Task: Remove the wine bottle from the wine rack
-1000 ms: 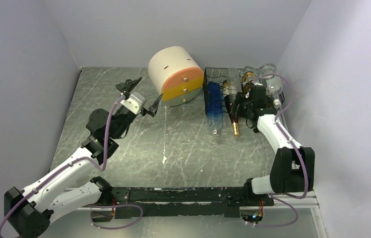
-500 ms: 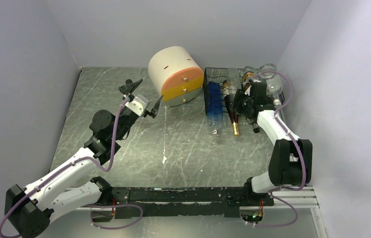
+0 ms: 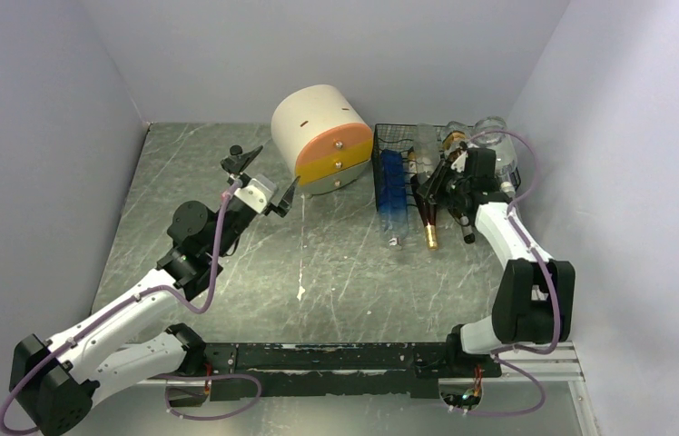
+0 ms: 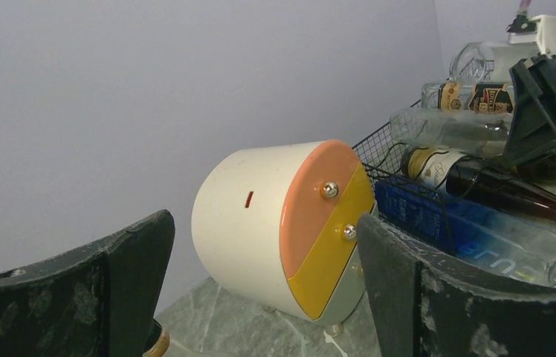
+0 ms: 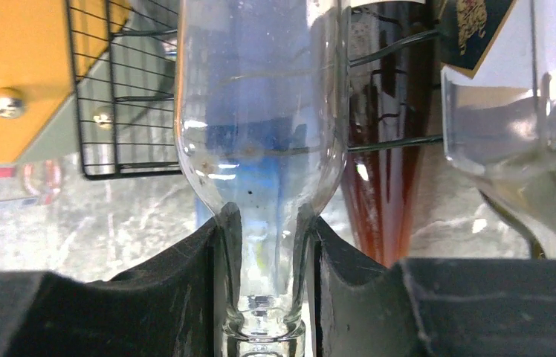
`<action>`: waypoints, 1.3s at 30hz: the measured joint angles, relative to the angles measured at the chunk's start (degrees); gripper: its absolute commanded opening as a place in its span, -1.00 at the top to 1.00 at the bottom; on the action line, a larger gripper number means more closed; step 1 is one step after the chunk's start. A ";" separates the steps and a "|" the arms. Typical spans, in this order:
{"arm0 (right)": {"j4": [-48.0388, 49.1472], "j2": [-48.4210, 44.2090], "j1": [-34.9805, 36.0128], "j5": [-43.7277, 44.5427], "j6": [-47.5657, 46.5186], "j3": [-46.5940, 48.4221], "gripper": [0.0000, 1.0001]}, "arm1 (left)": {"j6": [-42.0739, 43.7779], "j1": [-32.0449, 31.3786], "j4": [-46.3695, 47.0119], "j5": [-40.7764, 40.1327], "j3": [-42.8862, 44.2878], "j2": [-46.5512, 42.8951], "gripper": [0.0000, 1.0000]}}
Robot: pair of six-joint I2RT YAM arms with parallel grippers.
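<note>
Right claw (image 5: 266, 249) has clamped the neck of the clear bottle (image 5: 260, 111); left claw (image 4: 264, 245) gapes.

Plain pale lavender walls (image 3: 318, 45) enclose a grey, white-veined marble-look tabletop (image 3: 345, 272) under even light.

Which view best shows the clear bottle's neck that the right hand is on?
Right wrist: the clear bottle narrows to its neck at centre frame, with the right hand closed on it from both sides. In the top view the hand covers the neck. The left wrist view shows only the bottle's body, far off.
</note>
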 measured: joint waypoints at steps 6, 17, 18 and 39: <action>4.04 -6.62 -0.55 -4.74 6.78 -4.26 1.00 | 0.28 -0.07 0.11 0.00 -0.02 0.02 -0.91; 15.78 -12.85 -1.44 -14.34 21.35 -12.90 1.00 | 0.42 -0.59 0.11 0.00 -0.02 0.50 -0.91; 16.24 -12.85 -1.62 -14.75 22.12 -13.27 1.00 | 0.42 -0.68 0.09 0.02 -0.02 0.59 -0.91; 18.75 -6.21 -1.79 -23.85 16.87 -17.07 0.49 | 0.42 -1.38 0.04 0.20 -0.02 1.31 -0.90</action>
